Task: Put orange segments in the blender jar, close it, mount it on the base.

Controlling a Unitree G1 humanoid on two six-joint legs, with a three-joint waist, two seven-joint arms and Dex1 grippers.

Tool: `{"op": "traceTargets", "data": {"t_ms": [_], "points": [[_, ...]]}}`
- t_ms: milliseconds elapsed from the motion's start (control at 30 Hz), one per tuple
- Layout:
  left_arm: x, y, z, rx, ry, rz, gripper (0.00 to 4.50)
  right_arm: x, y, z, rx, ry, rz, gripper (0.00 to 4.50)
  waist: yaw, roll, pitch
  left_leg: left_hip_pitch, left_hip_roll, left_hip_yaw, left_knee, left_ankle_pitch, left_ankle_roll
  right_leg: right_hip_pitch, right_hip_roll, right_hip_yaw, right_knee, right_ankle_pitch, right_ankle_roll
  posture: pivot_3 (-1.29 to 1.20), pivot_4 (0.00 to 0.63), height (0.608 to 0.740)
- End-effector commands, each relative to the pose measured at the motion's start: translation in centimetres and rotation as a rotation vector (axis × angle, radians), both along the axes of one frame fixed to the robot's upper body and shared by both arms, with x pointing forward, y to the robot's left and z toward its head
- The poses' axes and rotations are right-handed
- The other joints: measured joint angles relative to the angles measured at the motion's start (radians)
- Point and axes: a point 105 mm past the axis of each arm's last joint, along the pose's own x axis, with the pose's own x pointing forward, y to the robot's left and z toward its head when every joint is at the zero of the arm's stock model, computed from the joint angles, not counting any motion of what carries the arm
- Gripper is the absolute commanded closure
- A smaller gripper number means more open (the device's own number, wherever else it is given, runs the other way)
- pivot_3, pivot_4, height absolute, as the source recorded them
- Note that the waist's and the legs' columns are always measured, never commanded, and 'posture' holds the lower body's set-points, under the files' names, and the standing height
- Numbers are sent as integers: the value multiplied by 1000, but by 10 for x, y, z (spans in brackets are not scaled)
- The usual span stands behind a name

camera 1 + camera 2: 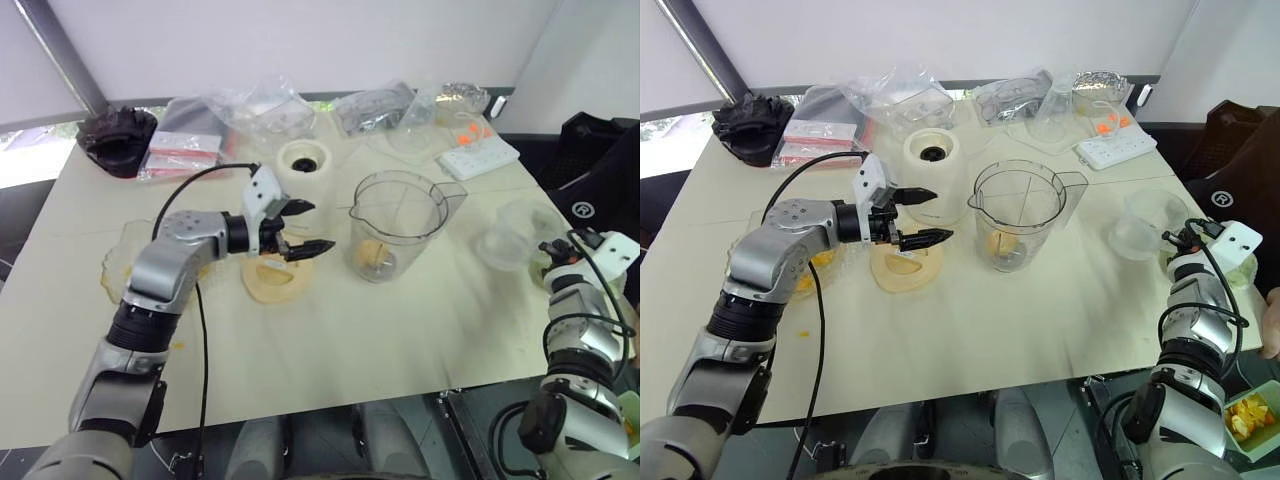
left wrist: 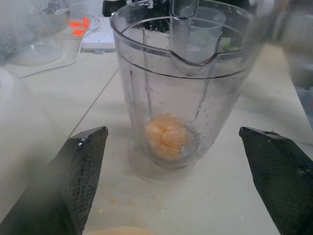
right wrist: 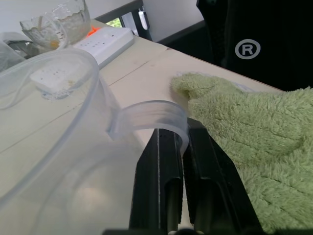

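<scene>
Left wrist view: the blender jar [image 2: 183, 83] stands upright on the table [image 1: 330, 330], just ahead of the left gripper [image 2: 173, 181], whose fingers are spread wide with nothing between them.
Risk, left side: if that gripper advances off-centre, one finger may shove the light clear jar and tip or slide it.
Risk, right side: the right gripper [image 3: 183, 166] is closed on the clear beaker's handle [image 3: 146, 117], right by a green towel [image 3: 254, 127]; a further push may knock the beaker [image 1: 512, 232] over.
Risk, later step: the base [image 1: 933, 172] sits close behind the left gripper, so a backward swing could bump it.
Jar's look: wide-mouthed, clear, spouted, droplets on its wall.
Orange segments: one glossy, pale-orange lump [image 2: 167, 137] lies at the jar's bottom.
Lid: cream disc [image 1: 905, 265] lies flat beneath the left gripper.
</scene>
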Motion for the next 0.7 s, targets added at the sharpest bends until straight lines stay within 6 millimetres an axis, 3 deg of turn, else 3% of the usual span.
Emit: {"op": "traceTargets", "data": {"t_ms": [33,67,167,400,700], "points": [[-2,1,11,-13,-43,1,0,-1,-7,14,-39,-28,-11,4432,0,0,0,0,0,0,0,0,0,0,0,0,0,0,0,0,150,740],[-3,1,11,-14,-43,1,0,-1,-7,13,-36,-26,-10,4432,0,0,0,0,0,0,0,0,0,0,0,0,0,0,0,0,150,740],[-3,1,10,-14,-42,-2,0,-2,-7,13,-43,-20,-11,3517,0,0,0,0,0,0,0,0,0,0,0,0,0,0,0,0,150,740],[-2,3,7,7,-37,-20,0,-13,-12,6,-75,26,-33,56,-1,0,0,0,0,0,0,0,0,0,0,0,0,0,0,0,150,740],[-2,0,5,8,-34,-31,0,-40,-14,0,-137,79,-41,56,1,0,0,0,0,0,0,0,0,0,0,0,0,0,0,0,150,740]]}}
